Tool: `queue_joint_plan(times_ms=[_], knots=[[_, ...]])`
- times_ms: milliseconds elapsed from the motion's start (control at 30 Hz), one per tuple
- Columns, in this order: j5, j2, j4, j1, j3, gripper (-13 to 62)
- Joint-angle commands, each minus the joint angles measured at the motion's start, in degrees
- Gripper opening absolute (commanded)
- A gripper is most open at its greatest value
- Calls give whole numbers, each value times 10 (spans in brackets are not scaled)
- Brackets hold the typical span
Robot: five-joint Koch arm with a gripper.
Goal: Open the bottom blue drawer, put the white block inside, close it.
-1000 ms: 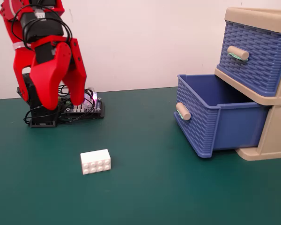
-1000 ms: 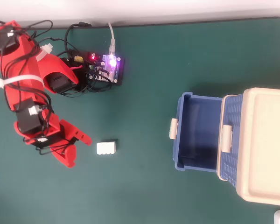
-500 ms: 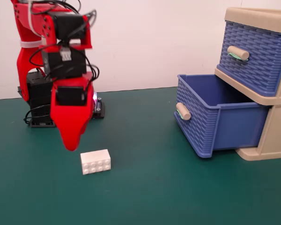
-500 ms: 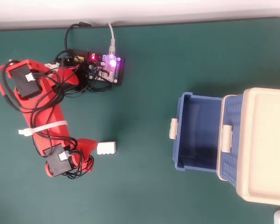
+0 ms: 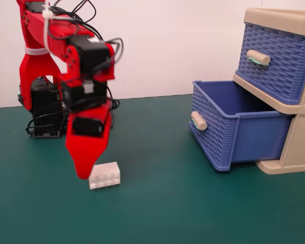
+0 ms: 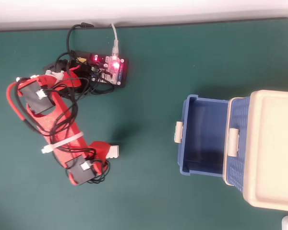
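At the left of the fixed view, the red plastic gripper [image 5: 85, 173] is lowered over the small white studded block [image 5: 105, 175] on the green mat; its jaw state cannot be told. The block could be nudged aside. At right, the bottom blue woven drawer [image 5: 234, 127] is seen pulled open.

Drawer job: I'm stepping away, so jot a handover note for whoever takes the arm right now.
Gripper: down at the block, tip at its left end in the fixed view; only one jaw tip shows, so open or shut cannot be told. No grasp visible.
Block: on the green mat, partly under the gripper in the overhead view.
Bottom drawer: pulled out, empty inside as far as the overhead view shows. Top drawer: shut.
Done: drawer opened.
Left: grasp the block, carry it to the bottom drawer, drop it in, push the drawer shut.
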Motion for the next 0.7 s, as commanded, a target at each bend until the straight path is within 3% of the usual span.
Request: queue_joint_plan(times_ms=[0,300,667], knots=[[14,-5,1,-21,-20,334],[59,-71,-61,-49,-14,334],[85,-72,-59,-43,-9,332]])
